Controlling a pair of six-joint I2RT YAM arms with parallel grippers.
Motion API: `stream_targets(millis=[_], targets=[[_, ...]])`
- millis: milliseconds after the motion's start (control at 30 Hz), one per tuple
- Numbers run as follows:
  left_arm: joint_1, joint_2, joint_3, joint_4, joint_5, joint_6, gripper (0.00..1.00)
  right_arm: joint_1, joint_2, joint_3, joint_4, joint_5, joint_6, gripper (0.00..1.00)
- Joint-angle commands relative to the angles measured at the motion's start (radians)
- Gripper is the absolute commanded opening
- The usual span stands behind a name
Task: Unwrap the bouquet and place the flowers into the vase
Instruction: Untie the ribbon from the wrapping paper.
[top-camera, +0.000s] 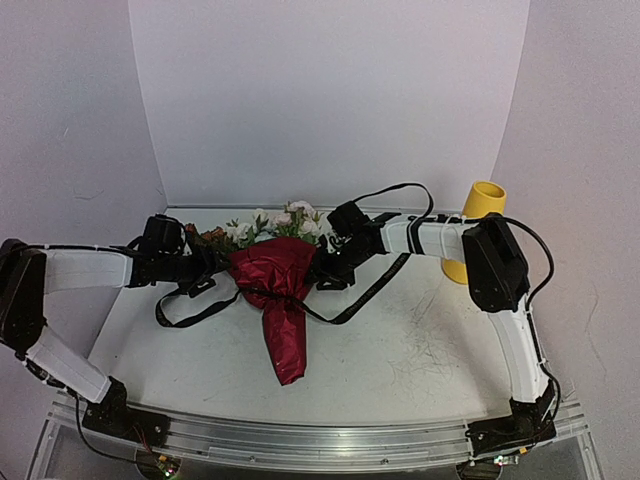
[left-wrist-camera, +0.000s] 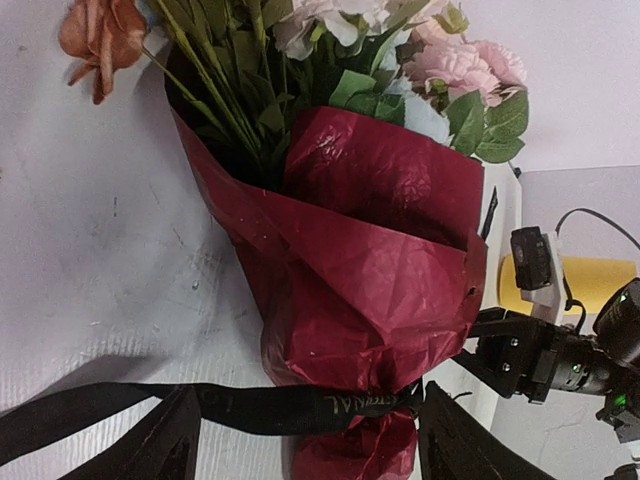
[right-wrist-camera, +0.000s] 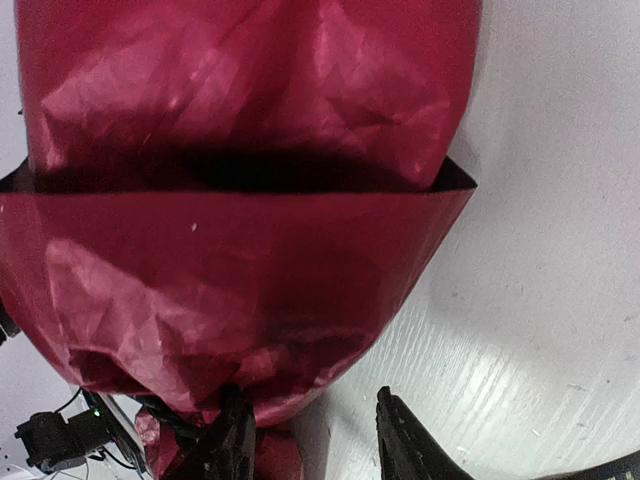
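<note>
Fingers of the left gripper (left-wrist-camera: 305, 440) stand wide apart with nothing clamped. The black ribbon (left-wrist-camera: 270, 408) tying the bouquet (left-wrist-camera: 370, 270) of pink, white and rust-orange flowers in shiny dark red crinkled wrap runs across the gap between them. On the right gripper (right-wrist-camera: 315, 440) the fingers are narrower but also apart: one tip touches the wrap's tied neck, the white table (right-wrist-camera: 540, 300) shows in the gap, and the tall mustard-yellow matte vase (top-camera: 482, 205) stands well apart from both sets of fingers.

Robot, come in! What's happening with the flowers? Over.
Left gripper, right gripper: jaws open, flanking bouquet. Wrapped, ribbon tied. Vase waits behind right arm.
</note>
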Motion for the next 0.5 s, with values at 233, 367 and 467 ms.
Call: stream_targets(millis=[233, 367, 467], targets=[[0.002, 0.242, 0.158, 0.151, 0.114, 0.039, 0.75, -0.041, 0.092, 0.112, -0.012, -0.074, 0.051, 0.34], [0.002, 0.302, 0.201, 0.173, 0.134, 0.059, 0.74, -0.058, 0.091, 0.111, -0.011, -0.087, 0.055, 0.21], [0.002, 0.339, 0.228, 0.191, 0.157, 0.089, 0.73, -0.070, 0.083, 0.096, -0.009, -0.102, 0.061, 0.10]])
